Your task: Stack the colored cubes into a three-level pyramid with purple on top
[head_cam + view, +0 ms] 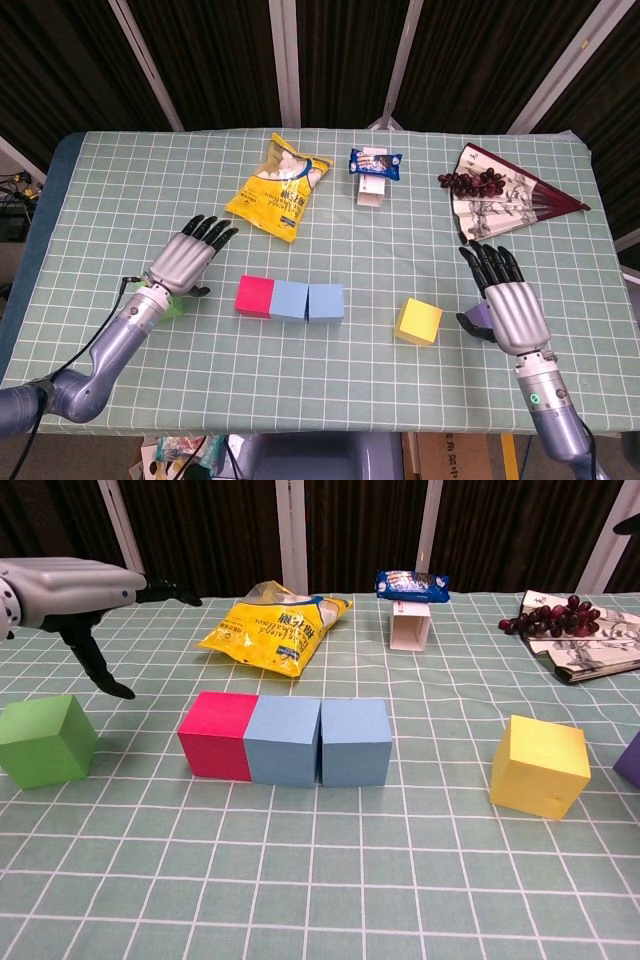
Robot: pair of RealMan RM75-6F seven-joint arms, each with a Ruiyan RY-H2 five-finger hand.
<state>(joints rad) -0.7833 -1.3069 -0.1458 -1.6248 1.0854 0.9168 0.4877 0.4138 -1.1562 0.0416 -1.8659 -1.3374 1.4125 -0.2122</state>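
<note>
Base row set mid-desk; both hands hover with fingers spread, holding nothing.

Red cube (254, 296) and two blue cubes (307, 301) touch in a row. Yellow cube (418, 321) sits apart to the right, open cloth between. Left hand (186, 257) is above the green cube (46, 740), which the head view mostly hides. Right hand (510, 305) covers the purple cube (481, 316), cropped at the chest view's right edge.

A table (560, 160) with a green, white-gridded cloth stands before dark pleated curtains (210, 60) crossed by pale metal struts (285, 60). Lighting is even.
</note>
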